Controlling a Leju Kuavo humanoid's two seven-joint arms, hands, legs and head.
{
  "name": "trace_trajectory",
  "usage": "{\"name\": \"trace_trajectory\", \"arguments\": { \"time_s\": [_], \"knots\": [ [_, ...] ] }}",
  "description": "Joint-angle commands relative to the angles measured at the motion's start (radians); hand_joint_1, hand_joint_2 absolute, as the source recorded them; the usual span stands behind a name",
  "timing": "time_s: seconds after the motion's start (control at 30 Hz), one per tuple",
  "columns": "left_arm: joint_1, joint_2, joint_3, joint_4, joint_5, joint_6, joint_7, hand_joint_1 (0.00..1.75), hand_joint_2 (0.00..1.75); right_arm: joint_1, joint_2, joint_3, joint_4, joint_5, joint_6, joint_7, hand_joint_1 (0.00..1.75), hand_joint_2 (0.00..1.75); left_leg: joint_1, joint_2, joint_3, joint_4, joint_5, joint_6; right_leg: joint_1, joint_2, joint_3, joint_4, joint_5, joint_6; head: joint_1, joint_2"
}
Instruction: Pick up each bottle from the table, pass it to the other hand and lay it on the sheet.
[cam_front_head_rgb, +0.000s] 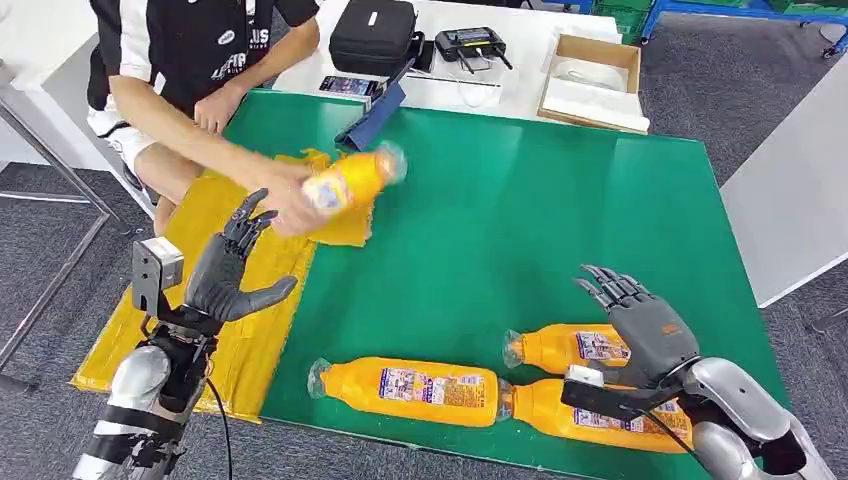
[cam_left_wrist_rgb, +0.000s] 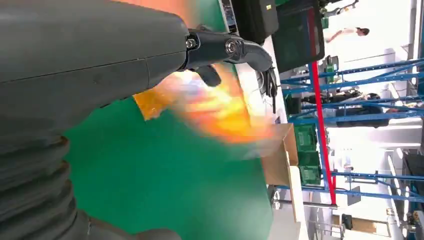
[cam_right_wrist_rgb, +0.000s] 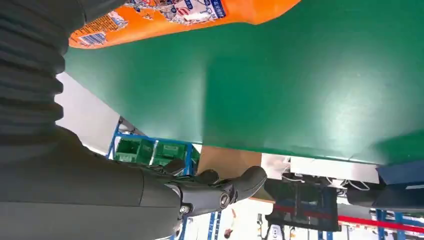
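Head view: three orange bottles lie on their sides on the green table (cam_front_head_rgb: 560, 200) near its front edge, one at the centre (cam_front_head_rgb: 405, 390), one to its right (cam_front_head_rgb: 570, 347) and one (cam_front_head_rgb: 590, 415) in front of that, partly behind the right arm. A person's hand (cam_front_head_rgb: 285, 205) holds a fourth, blurred bottle (cam_front_head_rgb: 350, 180) above the yellow sheet (cam_front_head_rgb: 215, 300) at the table's left side. The left hand (cam_front_head_rgb: 228, 275) is raised over the sheet, fingers spread, holding nothing. The right hand (cam_front_head_rgb: 640, 315) stands above the right-hand bottles, fingers apart and empty. Left wrist view: the left hand's fingers (cam_left_wrist_rgb: 235, 49) extend free of any object; the blurred bottle (cam_left_wrist_rgb: 220, 110) lies beyond them. Right wrist view: the right hand's fingers (cam_right_wrist_rgb: 220, 192) hold nothing; a labelled bottle (cam_right_wrist_rgb: 175, 15) rests on the green surface.
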Motion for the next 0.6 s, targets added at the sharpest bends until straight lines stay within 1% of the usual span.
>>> {"name": "trace_trajectory", "arguments": {
  "time_s": [0.03, 0.1, 0.13, 0.17, 0.23, 0.27, 0.33, 0.37, 0.43, 0.47, 0.53, 0.57, 0.6],
  "knots": [
    [-0.017, 0.008, 0.006, 0.013, -0.001, -0.001, 0.003, 0.0, 1.75, -0.024, 0.01, 0.021, 0.046, -0.002, 0.007, -0.005, 0.0, 1.75, 0.001, 0.001, 0.007, 0.0, -0.003, -0.002, 0.001, 0.004, 0.007, -0.001, -0.002, -0.002, 0.0, 0.0],
    [-0.017, 0.008, 0.006, 0.013, -0.001, -0.001, 0.003, 0.0, 1.75, -0.024, 0.01, 0.021, 0.046, -0.002, 0.007, -0.005, 0.0, 1.75, 0.001, 0.001, 0.005, -0.001, -0.002, -0.002, 0.001, 0.003, 0.005, -0.001, -0.001, -0.002, 0.0, 0.0],
    [-0.017, 0.008, 0.006, 0.013, -0.001, -0.001, 0.003, 0.0, 1.75, -0.024, 0.01, 0.021, 0.046, -0.002, 0.007, -0.005, 0.0, 1.75, 0.001, 0.001, 0.008, 0.0, -0.003, -0.002, 0.001, 0.004, 0.008, -0.001, -0.003, -0.003, 0.0, 0.0],
    [-0.017, 0.008, 0.006, 0.013, -0.001, -0.001, 0.003, 0.0, 1.75, -0.024, 0.01, 0.021, 0.046, -0.002, 0.007, -0.005, 0.0, 1.75, 0.001, 0.001, 0.008, 0.0, -0.003, -0.002, 0.001, 0.004, 0.008, -0.001, -0.003, -0.003, 0.0, 0.0],
    [-0.017, 0.008, 0.006, 0.013, -0.001, -0.001, 0.003, 0.0, 1.75, -0.024, 0.01, 0.021, 0.046, -0.002, 0.007, -0.005, 0.0, 1.75, 0.001, 0.001, 0.003, -0.001, -0.001, -0.001, 0.001, 0.002, 0.003, -0.001, -0.001, -0.001, 0.0, 0.0],
    [-0.017, 0.008, 0.006, 0.013, -0.001, -0.001, 0.003, 0.0, 1.75, -0.024, 0.01, 0.021, 0.046, -0.002, 0.007, -0.005, 0.0, 1.75, 0.001, 0.001, 0.008, 0.0, -0.003, -0.002, 0.001, 0.004, 0.008, -0.001, -0.003, -0.003, 0.0, 0.0],
    [-0.017, 0.008, 0.006, 0.013, -0.001, -0.001, 0.003, 0.0, 1.75, -0.024, 0.01, 0.021, 0.046, -0.002, 0.007, -0.005, 0.0, 1.75, 0.001, 0.001, 0.004, 0.0, -0.002, -0.002, 0.001, 0.003, 0.004, -0.001, -0.001, -0.002, 0.0, 0.0],
    [-0.017, 0.008, 0.006, 0.013, -0.001, -0.001, 0.003, 0.0, 1.75, -0.024, 0.01, 0.021, 0.046, -0.002, 0.007, -0.005, 0.0, 1.75, 0.001, 0.001, 0.008, 0.0, -0.003, -0.002, 0.001, 0.004, 0.008, -0.001, -0.003, -0.002, 0.0, 0.0],
    [-0.017, 0.008, 0.006, 0.013, -0.001, -0.001, 0.003, 0.0, 1.75, -0.024, 0.01, 0.021, 0.046, -0.002, 0.007, -0.005, 0.0, 1.75, 0.001, 0.001, 0.005, -0.001, -0.002, -0.002, 0.0, 0.003, 0.005, -0.001, -0.001, -0.002, 0.0, 0.0],
    [-0.017, 0.008, 0.006, 0.013, -0.001, -0.001, 0.003, 0.0, 1.75, -0.024, 0.01, 0.021, 0.046, -0.002, 0.007, -0.005, 0.0, 1.75, 0.001, 0.001, 0.008, 0.0, -0.004, -0.003, 0.001, 0.004, 0.009, -0.001, -0.003, -0.003, 0.0, 0.0],
    [-0.017, 0.008, 0.006, 0.013, -0.001, -0.001, 0.003, 0.0, 1.75, -0.024, 0.01, 0.021, 0.046, -0.002, 0.007, -0.005, 0.0, 1.75, 0.001, 0.001, 0.008, 0.0, -0.004, -0.003, 0.001, 0.004, 0.008, -0.001, -0.003, -0.003, 0.0, 0.0],
    [-0.017, 0.008, 0.006, 0.013, -0.001, -0.001, 0.003, 0.0, 1.75, -0.024, 0.01, 0.021, 0.046, -0.002, 0.007, -0.005, 0.0, 1.75, 0.001, 0.001, 0.005, 0.0, -0.002, -0.002, 0.001, 0.003, 0.005, -0.001, -0.001, -0.002, 0.0, 0.0],
    [-0.008, -0.012, 0.02, -0.01, 0.039, 0.009, -0.059, 0.0, 1.75, -0.055, 0.009, 0.059, 0.165, 0.072, 0.132, 0.121, 0.0, 1.75, 0.001, 0.001, 0.009, 0.0, -0.004, -0.003, 0.001, 0.004, 0.01, -0.001, -0.003, -0.003, 0.0, 0.0]
  ]
}}
